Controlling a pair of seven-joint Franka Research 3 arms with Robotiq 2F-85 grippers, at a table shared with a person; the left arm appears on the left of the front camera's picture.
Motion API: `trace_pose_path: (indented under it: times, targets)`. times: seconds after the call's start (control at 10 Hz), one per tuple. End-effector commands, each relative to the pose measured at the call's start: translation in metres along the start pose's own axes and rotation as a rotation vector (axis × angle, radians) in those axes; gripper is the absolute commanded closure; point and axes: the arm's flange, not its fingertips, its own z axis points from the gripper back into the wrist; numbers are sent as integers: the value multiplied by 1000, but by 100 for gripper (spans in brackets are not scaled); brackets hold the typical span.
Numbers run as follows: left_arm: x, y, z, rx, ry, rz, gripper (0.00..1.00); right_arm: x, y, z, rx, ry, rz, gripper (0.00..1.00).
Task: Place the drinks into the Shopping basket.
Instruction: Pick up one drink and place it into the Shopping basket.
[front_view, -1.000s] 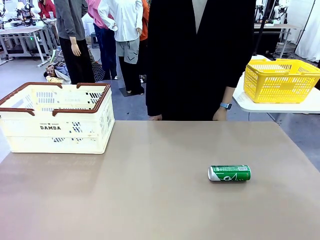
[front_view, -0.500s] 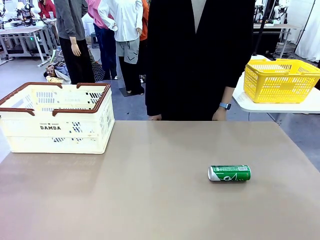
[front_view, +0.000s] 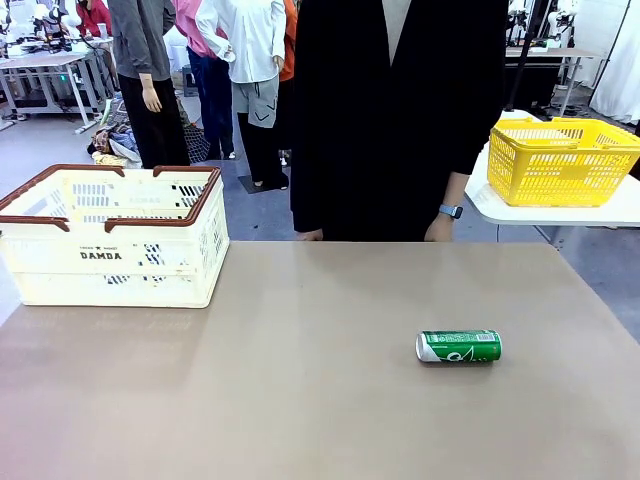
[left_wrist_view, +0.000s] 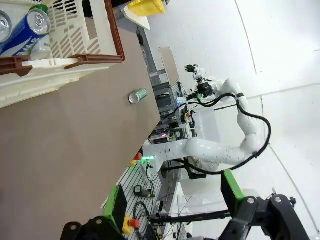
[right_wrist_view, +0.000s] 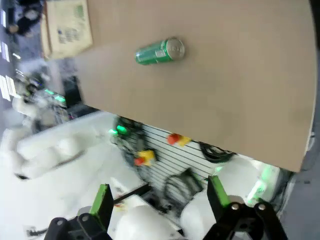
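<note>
Left gripper (left_wrist_view: 173, 196) and right gripper (right_wrist_view: 160, 196) — both sets of jaws spread wide, nothing held. Green can (front_view: 458, 346) lies on its side on the table (front_view: 300, 410), right of centre, well apart from the Shopping basket (front_view: 110, 275). Blue can (left_wrist_view: 22, 34) lies inside that basket.

The basket (left_wrist_view: 75, 35) holds a blue can (left_wrist_view: 22, 32); green can (left_wrist_view: 138, 95) on table (left_wrist_view: 65, 150).

Front view faces across the table (front_view: 300, 400); wrist views, seemingly distant, share green can (front_view: 459, 346).
</note>
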Motion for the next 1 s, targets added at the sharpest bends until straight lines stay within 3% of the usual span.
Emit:
trace_pose_path:
  times: [0.0,0.1,0.2,0.3,0.5,0.6,0.7,0.8,0.9]
  targets:
    - [-2,0,2,4,11,-2,0,8,68,-67,-259,58,309,0]
    - [-2,0,2,4,11,-2,0,20,104,-111,-432,55,409,0]
    - [-2,0,2,4,11,-2,0,28,128,-149,-461,120,513,0]
    - [-2,0,2,4,11,-2,0,31,145,-184,-554,102,627,0]
    - [-2,0,2,4,11,-2,0,14,157,-228,-713,115,790,0]
    - [-2,0,2,4,11,-2,0,3,154,-207,-879,-64,493,0]
    - [-2,0,2,4,11,-2,0,20,187,-218,-634,174,738,0]
    - [-2,0,2,4,11,-2,0,20,187,-218,-634,174,738,0]
    - [-2,0,2,4,11,-2,0,26,195,-214,-735,95,716,0]
